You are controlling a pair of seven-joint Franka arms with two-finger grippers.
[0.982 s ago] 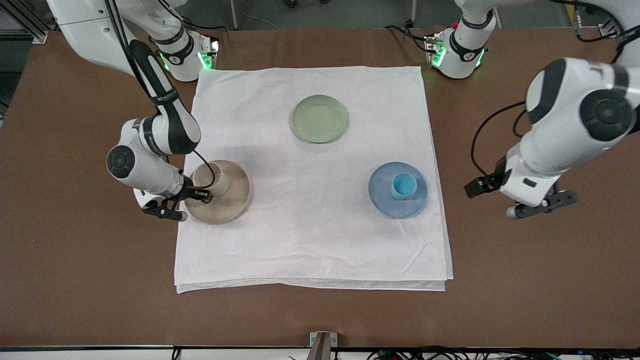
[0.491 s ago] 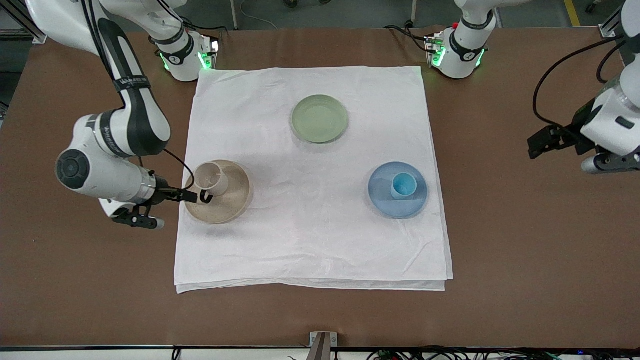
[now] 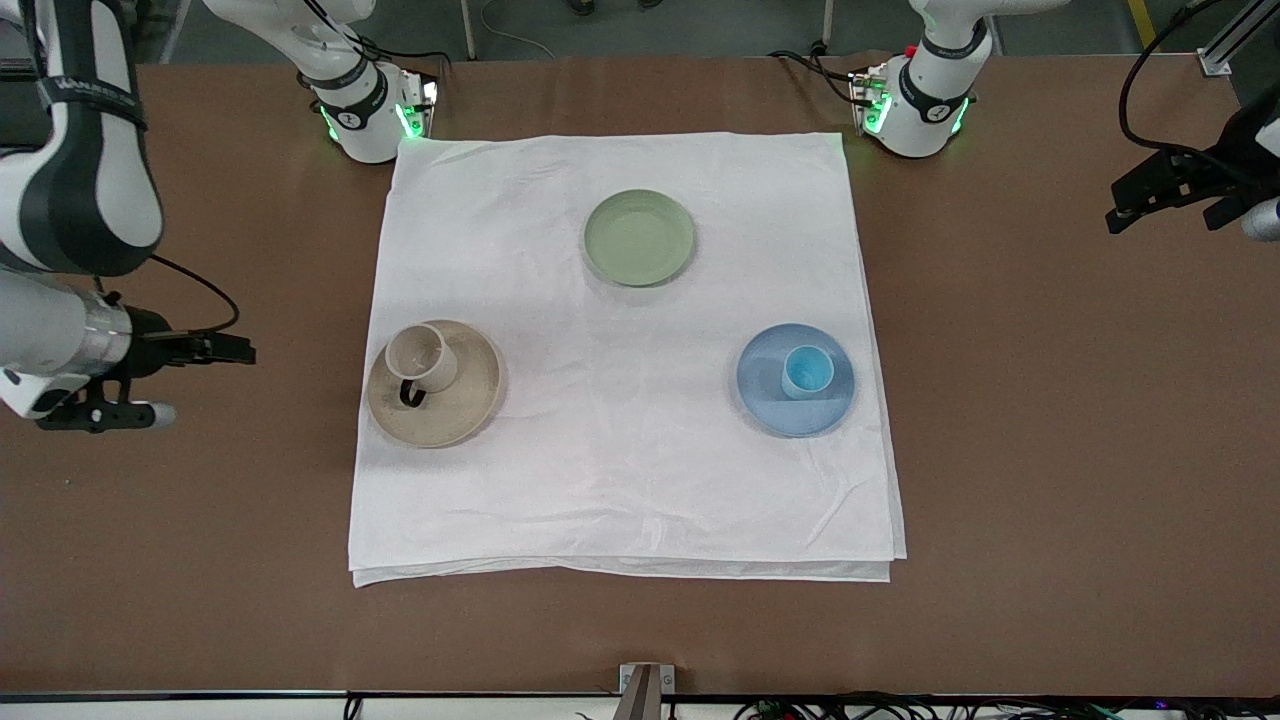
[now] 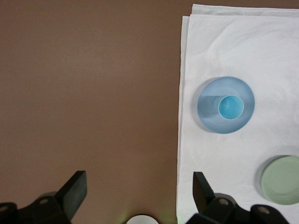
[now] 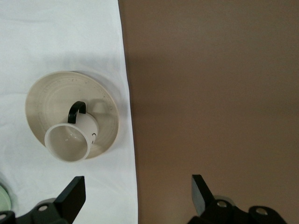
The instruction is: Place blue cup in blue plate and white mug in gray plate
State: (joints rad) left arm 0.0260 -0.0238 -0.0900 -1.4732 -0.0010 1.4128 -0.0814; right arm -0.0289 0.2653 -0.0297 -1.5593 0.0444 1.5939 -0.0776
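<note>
The white mug (image 3: 421,358) with its black handle stands upright on the gray plate (image 3: 465,402), toward the right arm's end of the cloth. The blue cup (image 3: 806,371) stands upright in the blue plate (image 3: 768,400), toward the left arm's end. My right gripper (image 3: 238,351) is open and empty over the bare brown table, apart from the mug. My left gripper (image 3: 1125,205) is open and empty over the table at its own end. The right wrist view shows the mug (image 5: 69,141) on its plate (image 5: 50,98). The left wrist view shows the cup (image 4: 231,107) in its plate (image 4: 209,116).
A pale green plate (image 3: 639,238) lies empty on the white cloth (image 3: 620,460), nearer the arm bases. The cloth covers the middle of the brown table (image 3: 1050,500). The green plate also shows in the left wrist view (image 4: 281,180).
My right gripper has let go of the mug's handle and drawn away toward its end of the table. My left arm has also swung farther out and up. Mug and cup stayed put.
</note>
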